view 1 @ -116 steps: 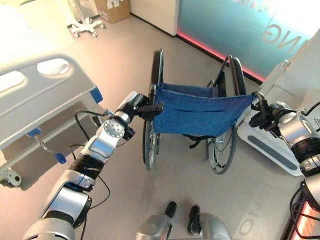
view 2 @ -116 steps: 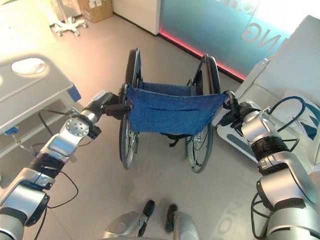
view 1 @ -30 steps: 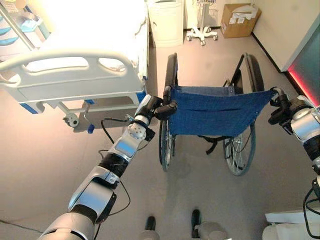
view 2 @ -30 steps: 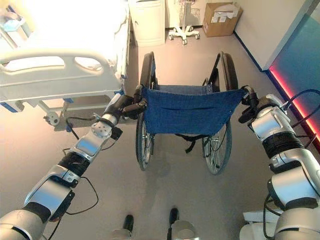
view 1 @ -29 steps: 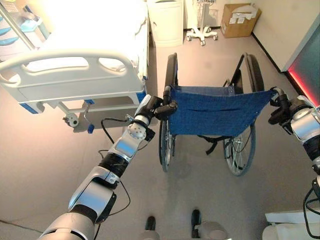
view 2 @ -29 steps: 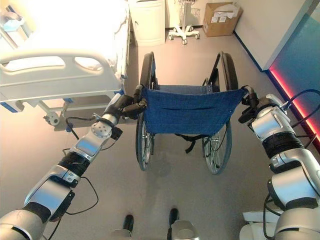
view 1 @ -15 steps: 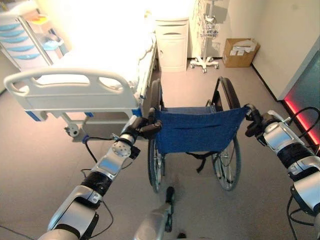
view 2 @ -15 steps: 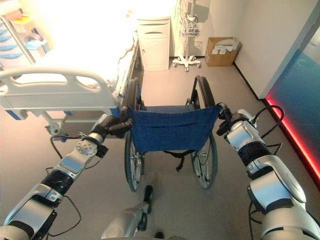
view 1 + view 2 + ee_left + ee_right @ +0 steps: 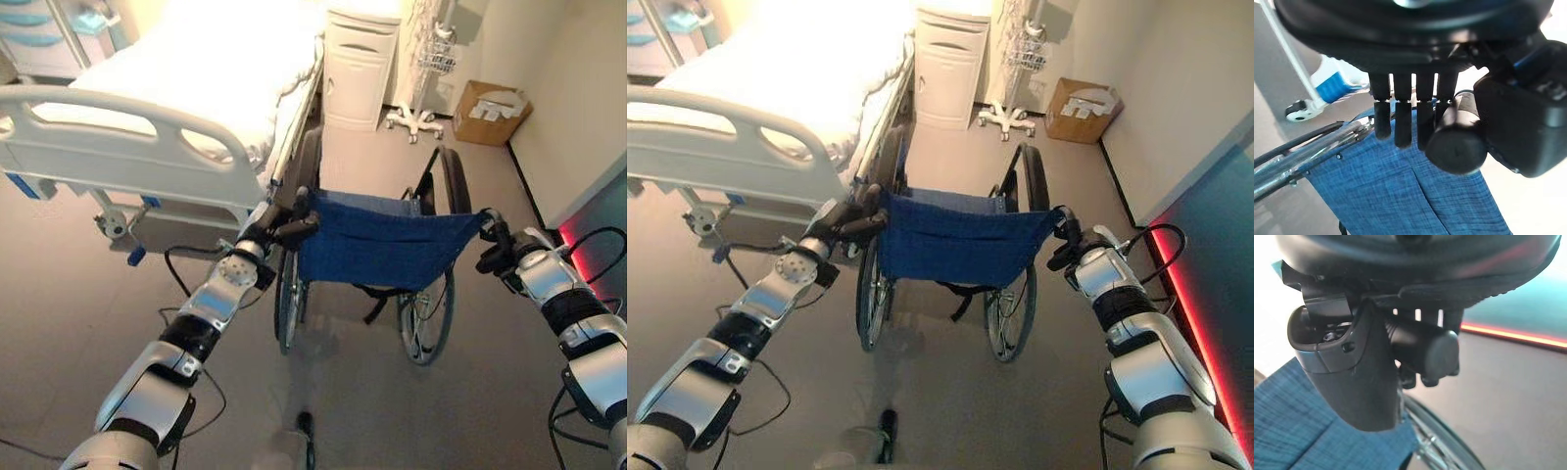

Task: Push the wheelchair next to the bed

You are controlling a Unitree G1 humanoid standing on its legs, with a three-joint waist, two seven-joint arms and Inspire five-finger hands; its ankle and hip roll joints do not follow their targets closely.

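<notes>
The wheelchair (image 9: 377, 250), its blue fabric backrest facing the robot, stands on the floor just beside the foot corner of the hospital bed (image 9: 147, 117). Its seat and front are partly hidden behind the backrest. The left hand (image 9: 282, 228) is curled round the left push handle (image 9: 1455, 139); the right hand (image 9: 1065, 246) is wrapped round the right push handle (image 9: 1425, 350). A white bedside cabinet (image 9: 361, 54), a wheeled stand (image 9: 426, 69) cut off at the top, and a cardboard box (image 9: 495, 110) lie beyond.

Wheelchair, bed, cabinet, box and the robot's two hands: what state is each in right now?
Wheelchair: upright, unfolded, seat empty, beside the bed.
Bed: unoccupied, end rail up.
Cabinet: door shut.
Cardboard box: flaps open.
Left hand: curled round the left push handle.
Right hand: curled round the right push handle.
</notes>
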